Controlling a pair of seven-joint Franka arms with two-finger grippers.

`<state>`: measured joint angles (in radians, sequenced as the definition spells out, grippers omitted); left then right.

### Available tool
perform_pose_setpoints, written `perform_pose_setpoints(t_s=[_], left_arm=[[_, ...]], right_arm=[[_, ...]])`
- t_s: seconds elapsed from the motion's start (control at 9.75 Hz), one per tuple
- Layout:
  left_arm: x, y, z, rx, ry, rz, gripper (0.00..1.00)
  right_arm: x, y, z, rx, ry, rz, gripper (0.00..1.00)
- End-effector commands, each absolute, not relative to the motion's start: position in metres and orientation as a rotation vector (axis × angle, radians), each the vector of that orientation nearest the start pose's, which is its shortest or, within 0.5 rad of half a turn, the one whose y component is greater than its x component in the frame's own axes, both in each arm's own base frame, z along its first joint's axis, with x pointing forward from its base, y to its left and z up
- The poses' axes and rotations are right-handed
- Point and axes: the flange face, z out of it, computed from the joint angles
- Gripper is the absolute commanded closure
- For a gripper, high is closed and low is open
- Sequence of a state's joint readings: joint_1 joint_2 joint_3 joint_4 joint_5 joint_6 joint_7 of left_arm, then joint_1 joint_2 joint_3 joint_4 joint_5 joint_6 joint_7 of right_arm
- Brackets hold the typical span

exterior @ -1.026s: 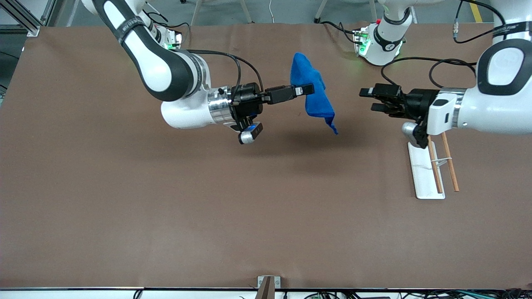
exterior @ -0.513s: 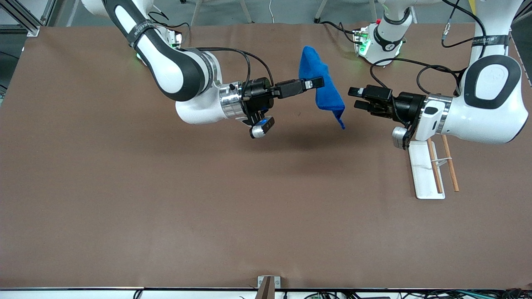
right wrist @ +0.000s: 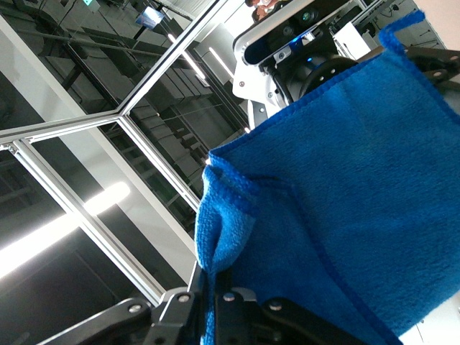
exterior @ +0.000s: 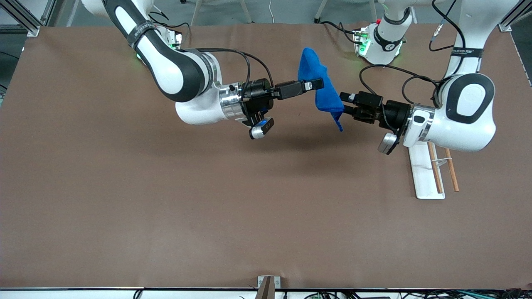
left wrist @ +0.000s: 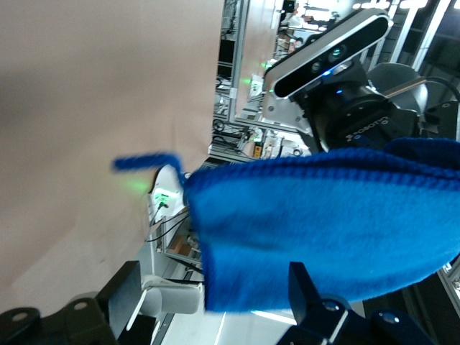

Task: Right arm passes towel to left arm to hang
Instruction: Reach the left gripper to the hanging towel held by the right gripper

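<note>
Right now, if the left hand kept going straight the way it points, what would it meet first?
The towel: the left hand points at its lower hanging edge, fingers open either side in the left wrist view. The right hand holds the towel above the table. Whether cloth already touches the fingers is unclear.

Lettering runs along a black band on the right arm point(exterior: 139, 30) and on another black band on the left arm point(exterior: 464, 51), but it cannot be made out. The round black housing point(left wrist: 363, 118) facing the left wrist camera carries the word ROBOTIQ.
</note>
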<state>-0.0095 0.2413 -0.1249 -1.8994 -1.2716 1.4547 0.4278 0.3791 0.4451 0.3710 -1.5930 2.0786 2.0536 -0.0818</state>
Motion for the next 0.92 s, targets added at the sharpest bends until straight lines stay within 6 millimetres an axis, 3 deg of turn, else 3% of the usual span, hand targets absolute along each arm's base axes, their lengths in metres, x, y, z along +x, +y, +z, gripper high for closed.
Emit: perform_pose_setpoints(t_s=[0.0, 0.21, 0.51, 0.72, 0.82], left_arm=[[0.535, -0.192, 0.386, 1.698, -0.170, -0.359, 0.10], [0.521, -0.190, 0.380, 1.617, -0.158, -0.274, 0.12], [0.519, -0.188, 0.390, 1.549, -0.129, -0.180, 0.19], [0.516, -0.187, 0.398, 1.546, -0.133, -0.153, 0.54], [0.518, -0.187, 0.397, 1.567, -0.123, -0.131, 0.64]], right_arm=[[0.513, 0.492, 0.475, -1.200, 0.396, 0.585, 0.99], [0.513, 0.492, 0.476, -1.199, 0.396, 0.586, 0.99], [0.513, 0.493, 0.477, -1.200, 0.394, 0.584, 0.99], [0.508, 0.498, 0.476, -1.213, 0.416, 0.579, 0.99], [0.507, 0.499, 0.475, -1.217, 0.420, 0.577, 0.99]])
